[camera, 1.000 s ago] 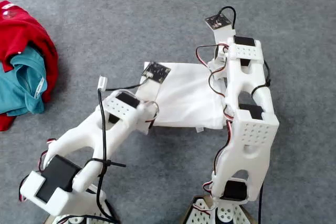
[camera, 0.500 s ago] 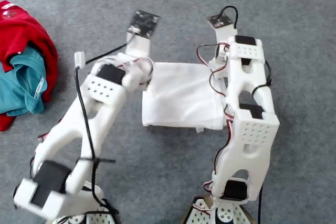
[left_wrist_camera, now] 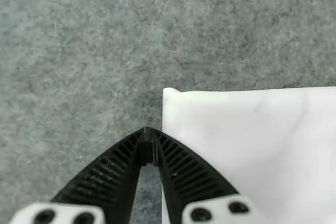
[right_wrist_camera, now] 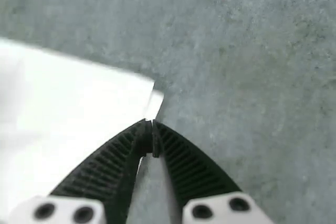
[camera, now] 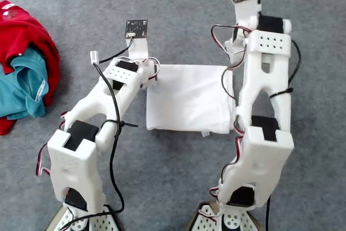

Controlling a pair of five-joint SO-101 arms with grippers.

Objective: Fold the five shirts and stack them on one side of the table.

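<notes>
Now the left tool (left_wrist_camera: 148,135) had come off the folded white cloth shirt (camera: 186,98). It sat pinched shut, holding nothing, by the shirt's far left corner. The right tool (right_wrist_camera: 148,128) had risen straight up by the far right corner, shut and empty too. The shirt lay in the middle of the grey felt table (camera: 162,20). It looked ready to move to the stack.

**Two SO-101 arms: bodywork**

Left arm (camera: 108,101) and right arm (camera: 265,79): white printed shells, perforated panels, black servo blocks. Red, white and black wiring (camera: 236,133). Black ribbed fingers (left_wrist_camera: 184,174) on white, screw-holed mounts. Dark circuit board (camera: 136,28) at the wrist.
</notes>
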